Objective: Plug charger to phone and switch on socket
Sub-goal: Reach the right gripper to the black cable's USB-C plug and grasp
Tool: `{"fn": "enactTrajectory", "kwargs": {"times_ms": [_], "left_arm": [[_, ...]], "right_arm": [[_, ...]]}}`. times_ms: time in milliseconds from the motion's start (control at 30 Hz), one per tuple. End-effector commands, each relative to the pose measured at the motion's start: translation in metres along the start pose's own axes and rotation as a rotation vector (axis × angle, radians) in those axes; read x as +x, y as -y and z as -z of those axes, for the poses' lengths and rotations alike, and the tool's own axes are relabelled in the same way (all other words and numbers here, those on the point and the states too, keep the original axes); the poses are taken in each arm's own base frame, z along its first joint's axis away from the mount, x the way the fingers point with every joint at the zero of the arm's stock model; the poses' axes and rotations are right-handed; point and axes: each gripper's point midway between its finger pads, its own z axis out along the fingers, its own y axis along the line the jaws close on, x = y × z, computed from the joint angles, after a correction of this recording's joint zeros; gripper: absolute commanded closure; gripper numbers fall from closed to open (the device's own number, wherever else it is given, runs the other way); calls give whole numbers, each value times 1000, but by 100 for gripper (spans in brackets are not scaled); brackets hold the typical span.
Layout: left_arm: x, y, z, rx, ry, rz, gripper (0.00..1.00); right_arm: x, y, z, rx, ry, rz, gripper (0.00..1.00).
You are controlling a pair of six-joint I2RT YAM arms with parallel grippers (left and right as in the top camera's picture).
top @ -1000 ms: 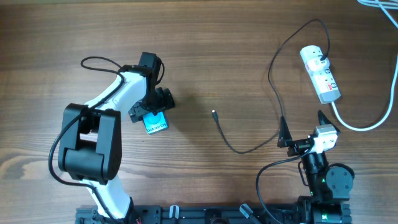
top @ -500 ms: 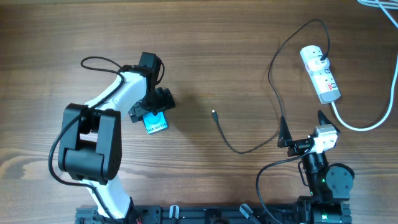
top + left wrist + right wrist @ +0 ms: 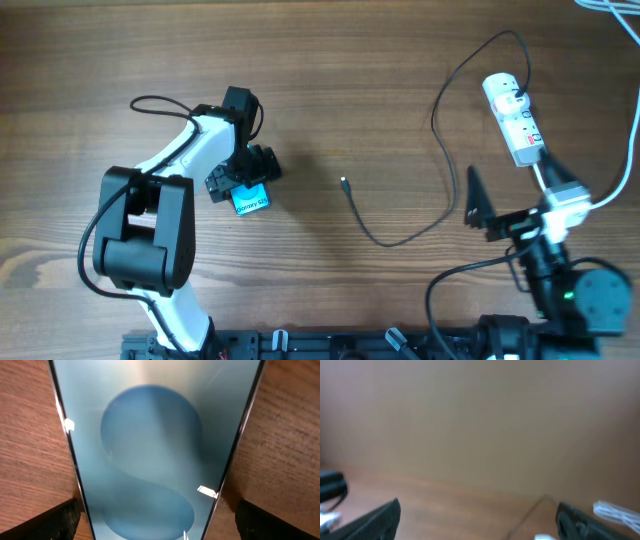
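The phone lies on the wooden table with its cyan screen up. My left gripper is right over it. In the left wrist view the phone fills the space between the open fingers, with a small gap on each side. The charger's thin black cable runs from its silver tip in a loop to the white plug in the socket. My right gripper is open and empty, raised below the socket. Its wrist view is blurred, with its fingers spread wide.
The socket's thick white cord curves along the right edge of the table, under the right arm. A thin dark line of cable and white shapes show blurred in the right wrist view.
My right arm has swung to the right and up toward the socket. My left gripper has shifted slightly over the phone. The phone and cable have not moved.
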Motion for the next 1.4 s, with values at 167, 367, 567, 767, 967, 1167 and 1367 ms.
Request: {"fn": "enactTrajectory", "kwargs": {"times_ms": [167,367,567,767,967,1167,1367], "left_arm": [[-5,-2,-22,-15,18,39,3],[4,12,-22,65,-36,38,18],[8,18,-21,97,-57,37,22],[13,22,-20,121,-85,26,21],[-3,8,-19,133,-64,90,1],[-7,-3,-20,101,-54,121,25],[-6,-9,-22,2,-7,147,14]], "right_arm": [[-44,10,-44,-72,-449,-12,0],[48,-1,-69,-119,-820,-350,0],[114,-33,-69,-346,-1085,-464,2],[172,-92,-63,-428,-1352,-328,11],[210,-142,-84,-448,-1380,-176,4],[264,-158,-79,-457,-1517,-145,0],[281,-144,-90,-384,-1504,-64,0]]}}
